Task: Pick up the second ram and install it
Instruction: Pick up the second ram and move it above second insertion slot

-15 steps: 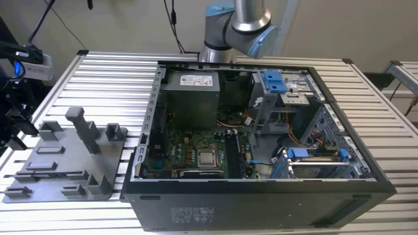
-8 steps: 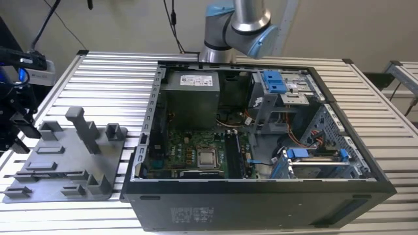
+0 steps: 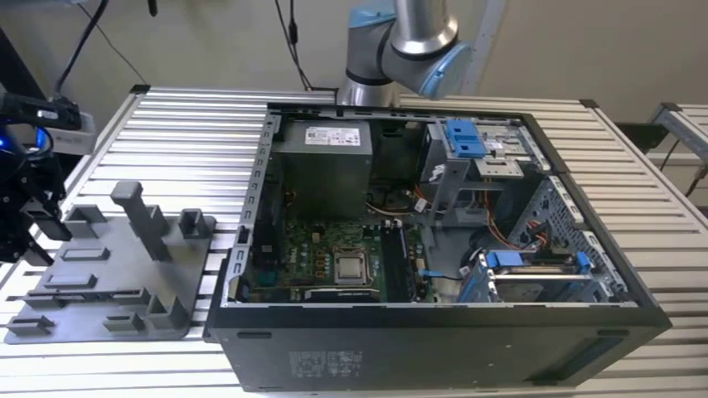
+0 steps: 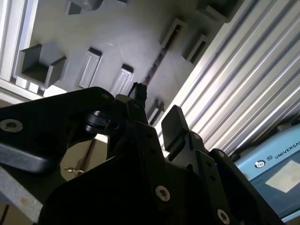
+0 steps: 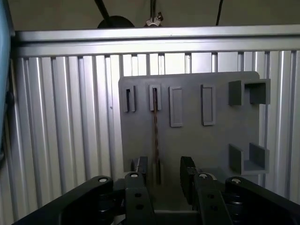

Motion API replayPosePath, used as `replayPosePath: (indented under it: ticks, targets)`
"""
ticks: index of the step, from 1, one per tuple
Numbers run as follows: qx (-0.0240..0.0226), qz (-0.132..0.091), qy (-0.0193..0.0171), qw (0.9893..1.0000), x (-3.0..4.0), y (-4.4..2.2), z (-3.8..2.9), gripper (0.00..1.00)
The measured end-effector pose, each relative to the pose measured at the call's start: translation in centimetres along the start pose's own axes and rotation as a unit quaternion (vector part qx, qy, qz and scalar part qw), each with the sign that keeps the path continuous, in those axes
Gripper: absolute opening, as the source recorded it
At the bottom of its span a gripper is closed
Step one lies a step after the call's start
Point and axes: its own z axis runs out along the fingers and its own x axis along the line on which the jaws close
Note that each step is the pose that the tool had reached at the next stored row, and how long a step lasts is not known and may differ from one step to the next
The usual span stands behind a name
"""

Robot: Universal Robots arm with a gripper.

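The second ram [image 5: 155,136] stands on edge in a slot of the grey holder plate [image 5: 206,145], seen as a thin dark strip. My gripper [image 5: 164,169] hovers above the strip's near end, open, with the fingers [image 5: 187,169] on either side of it and apart from it. In the second wrist view the ram [image 4: 157,60] runs away from the open gripper [image 4: 157,108], whose fingertips [image 4: 174,123] hold nothing. In the exterior view the gripper [image 3: 31,236] hangs over the left edge of the holder plate [image 3: 122,278], far from the open computer case [image 3: 443,249].
The plate carries several raised grey blocks [image 5: 248,93] and upright posts [image 3: 142,217]. The ribbed metal table [image 3: 188,149] runs under everything. Inside the case lie the motherboard with a silver processor [image 3: 351,267], blue drive brackets [image 3: 465,137] and cables. The arm's base [image 3: 399,41] stands behind the case.
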Motion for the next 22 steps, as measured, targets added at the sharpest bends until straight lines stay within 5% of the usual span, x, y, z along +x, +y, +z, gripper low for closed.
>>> replayPosePath:
  ticks: [22]
  targets:
    - [0.0041, 0.0, -0.0002, 1.0, 0.05, 0.56, 3.47, 0.42]
